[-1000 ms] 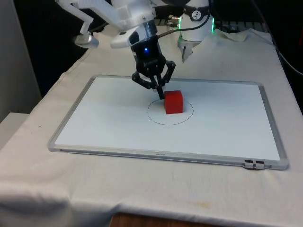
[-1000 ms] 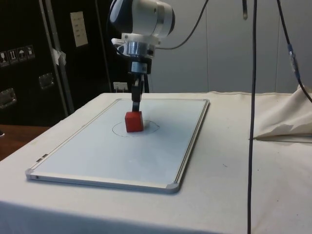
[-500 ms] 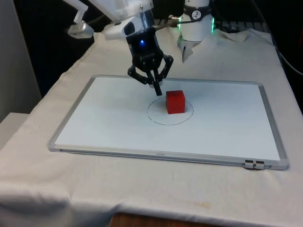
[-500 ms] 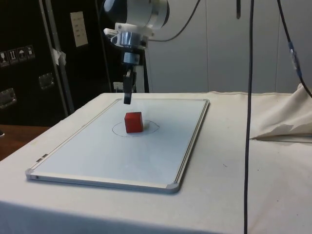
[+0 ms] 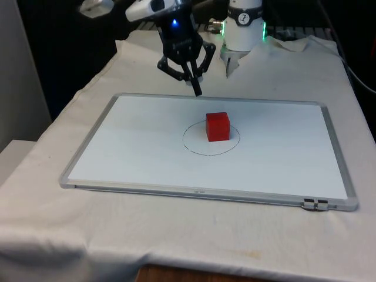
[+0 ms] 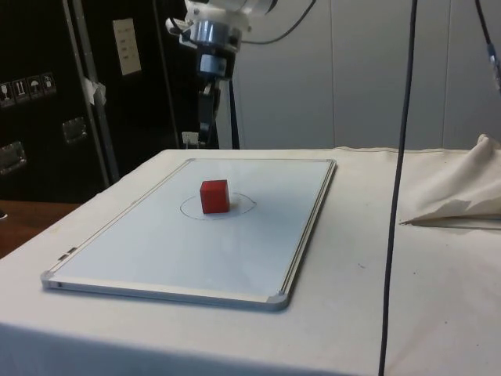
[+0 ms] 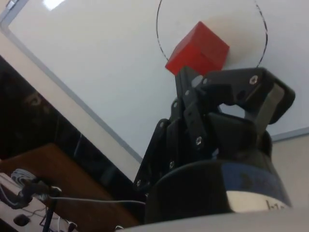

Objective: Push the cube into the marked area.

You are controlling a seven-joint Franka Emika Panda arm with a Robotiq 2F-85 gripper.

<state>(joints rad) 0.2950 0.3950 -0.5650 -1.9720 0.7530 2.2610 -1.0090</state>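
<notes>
Board (image 5: pixel 135 153): a white panel with a grey frame, flat on the cloth, giving the cube a smooth surface to slide over.

Gripper (image 5: pixel 197 89): in the air above the board's far edge, well apart from the cube, toward the front view's left of it. Its fingers are drawn together into one narrow tip, gripping nothing; a closed tip suits pushing, which is likely why they are held so. In the side view the gripper (image 6: pixel 205 125) hangs over the far end of the board.

Circle (image 5: pixel 194 150): a thin drawn ring near the board's middle, the marked area.

Cube (image 5: pixel 217 126): red, upright on the board, inside the circle and toward its far side; in the side view the cube (image 6: pixel 214 196) stands clear of everything. The task looks done.

Change: one second ago the fingertip touched the cube's far left corner. Half a second ago it had lifted just off. Now it is higher and further back. The cube has shifted slightly to the front view's right since one second ago.
</notes>
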